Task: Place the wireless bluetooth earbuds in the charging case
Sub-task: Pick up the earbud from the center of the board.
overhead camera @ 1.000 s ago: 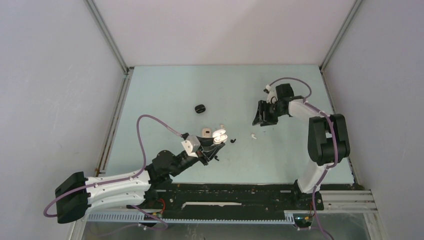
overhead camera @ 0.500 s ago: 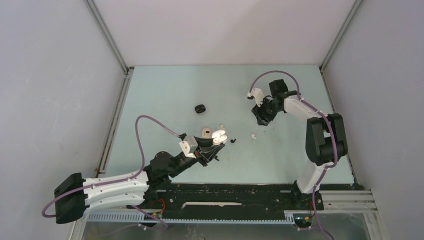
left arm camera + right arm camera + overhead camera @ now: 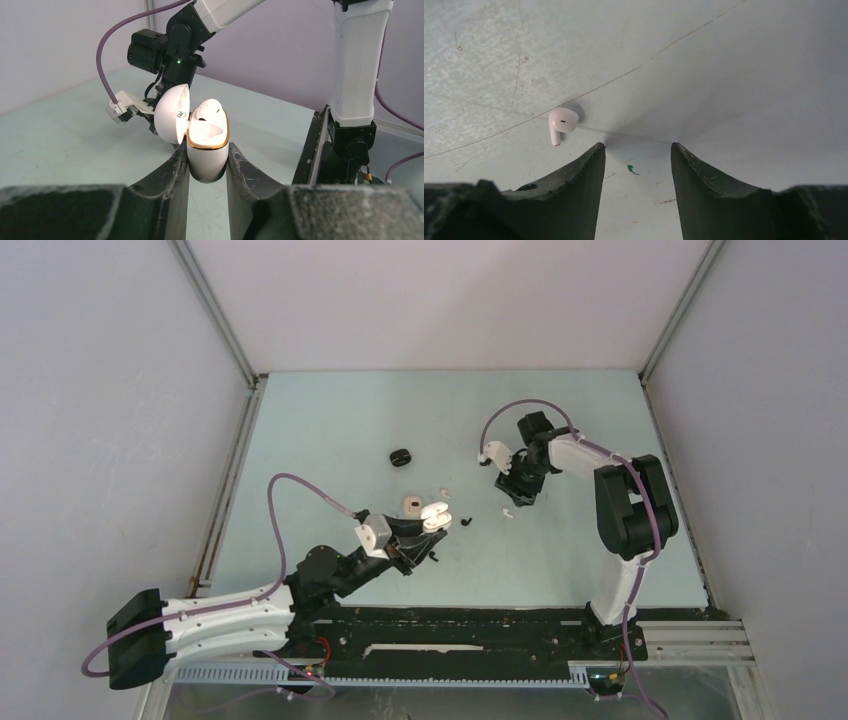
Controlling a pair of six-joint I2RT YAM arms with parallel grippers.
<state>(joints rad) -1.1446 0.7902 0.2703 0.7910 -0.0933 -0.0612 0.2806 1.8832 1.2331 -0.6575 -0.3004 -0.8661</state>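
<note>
My left gripper point(image 3: 207, 151) is shut on an open white charging case point(image 3: 207, 150) with a gold rim and holds it upright with the lid point(image 3: 172, 112) swung back. One white earbud point(image 3: 210, 107) sits in it. In the top view the case point(image 3: 436, 514) is near the table's middle. My right gripper point(image 3: 636, 146) is open and empty, low over the table. A white earbud point(image 3: 560, 122) lies just beyond and left of its left fingertip; it also shows in the top view point(image 3: 507, 511), below the right gripper point(image 3: 517, 490). A black earbud point(image 3: 467, 521) lies right of the case.
A black case point(image 3: 401, 456) lies further back on the left. A pale case point(image 3: 410, 504) lies just left of the held case, and a small white earbud point(image 3: 444, 491) lies behind it. The pale green table point(image 3: 350, 420) has walls on three sides.
My right arm has lowered and turned its gripper beside the white earbud. My left arm and the held case have barely moved.
</note>
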